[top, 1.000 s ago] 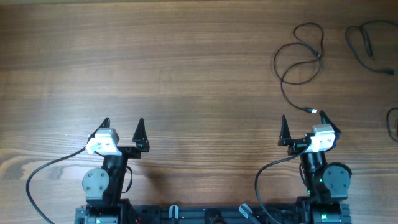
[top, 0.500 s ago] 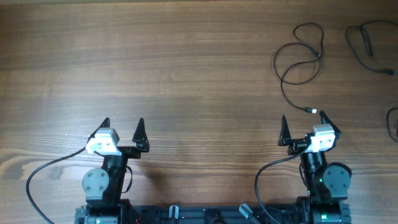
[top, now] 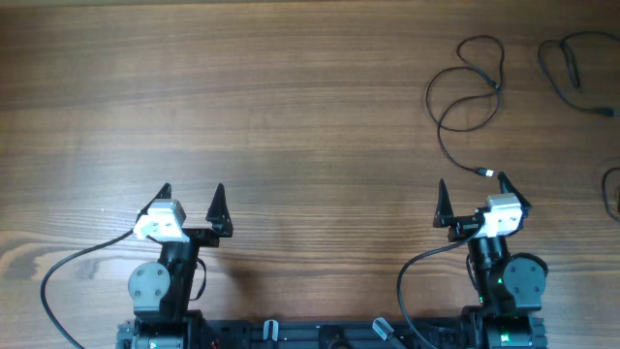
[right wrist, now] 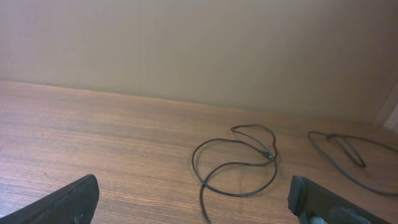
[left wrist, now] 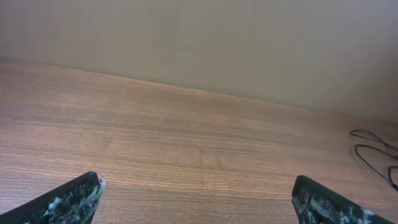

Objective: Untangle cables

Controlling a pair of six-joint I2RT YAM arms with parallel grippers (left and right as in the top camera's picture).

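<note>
Thin black cables lie apart on the wooden table at the far right. One cable [top: 463,97] forms loose loops, and its plug end [top: 487,173] rests just ahead of my right gripper [top: 471,187]. A second cable [top: 572,68] curls at the right edge, and a third [top: 613,194] barely shows there. From the right wrist, the looped cable [right wrist: 236,165] and the second cable [right wrist: 348,152] lie ahead of my right gripper [right wrist: 193,196], open and empty. My left gripper [top: 191,194] stands open near the front left, far from every cable, with bare wood between its fingers [left wrist: 74,199].
The arm bases and their thicker black wires [top: 77,271] sit along the front edge. A plain wall [left wrist: 199,43] rises behind the table's far edge. A cable's loops [left wrist: 373,149] show at the left wrist view's right edge.
</note>
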